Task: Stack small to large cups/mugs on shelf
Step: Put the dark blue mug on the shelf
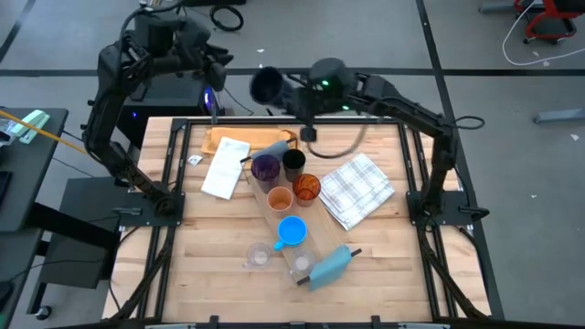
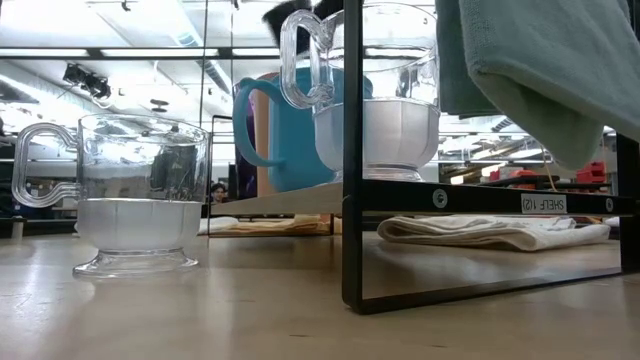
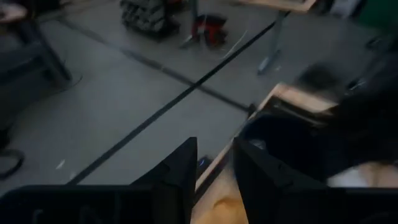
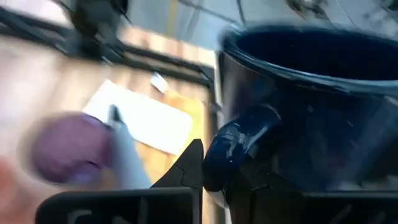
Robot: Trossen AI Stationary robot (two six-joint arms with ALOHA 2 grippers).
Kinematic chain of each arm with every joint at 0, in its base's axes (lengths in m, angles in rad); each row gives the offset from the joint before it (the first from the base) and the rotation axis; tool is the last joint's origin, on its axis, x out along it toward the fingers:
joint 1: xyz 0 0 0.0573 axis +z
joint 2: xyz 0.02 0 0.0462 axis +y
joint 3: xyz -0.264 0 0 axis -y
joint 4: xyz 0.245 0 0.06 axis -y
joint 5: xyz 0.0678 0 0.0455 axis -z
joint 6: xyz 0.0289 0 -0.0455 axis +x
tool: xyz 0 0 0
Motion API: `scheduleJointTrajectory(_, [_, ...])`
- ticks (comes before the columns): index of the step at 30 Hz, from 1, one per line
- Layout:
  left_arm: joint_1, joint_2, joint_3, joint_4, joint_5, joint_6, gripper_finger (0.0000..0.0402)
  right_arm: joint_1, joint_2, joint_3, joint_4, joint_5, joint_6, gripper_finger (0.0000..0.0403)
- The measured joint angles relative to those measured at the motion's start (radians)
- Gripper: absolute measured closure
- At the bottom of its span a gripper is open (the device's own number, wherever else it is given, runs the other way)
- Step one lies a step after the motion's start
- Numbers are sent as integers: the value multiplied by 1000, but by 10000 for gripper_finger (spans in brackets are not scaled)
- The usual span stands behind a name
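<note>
Now, navy mug's point(image 4: 311, 93) handle between right pincer point(image 4: 217, 180) fingers.

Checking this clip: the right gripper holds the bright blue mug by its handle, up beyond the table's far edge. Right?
Not quite. The mug in the right gripper is the dark navy mug, as the right wrist view shows; the bright blue mug sits on the shelf in the high view. The rest holds.

Pale wood bench point(image 1: 219, 265) with black frame rails. White checked cloth point(image 1: 357, 189) lies flat toward the right side. White paper sheet point(image 1: 225, 166) rests partly on the orange-brown cloth at the far edge. Small white tag point(image 1: 196, 160) just beside the paper.
</note>
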Motion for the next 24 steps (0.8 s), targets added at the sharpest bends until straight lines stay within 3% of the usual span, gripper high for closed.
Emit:
scheduleJointTrajectory(6, [51, 8, -2, -119, -2, 23, 296, 82, -115, 4, -137, -67, 115, 394])
scheduleJointTrajectory(10, [54, 12, -3, -112, 0, 21, 296, 139, -176, 3, -250, -20, 184, 394])
scheduleJointTrajectory(18, [54, 10, -3, -68, -1, 21, 303, 244, -281, 2, -273, 34, 278, 394])
scheduleJointTrajectory(24, [53, 10, -3, -69, -1, 20, 301, 348, -363, -16, -302, -113, 430, 394])
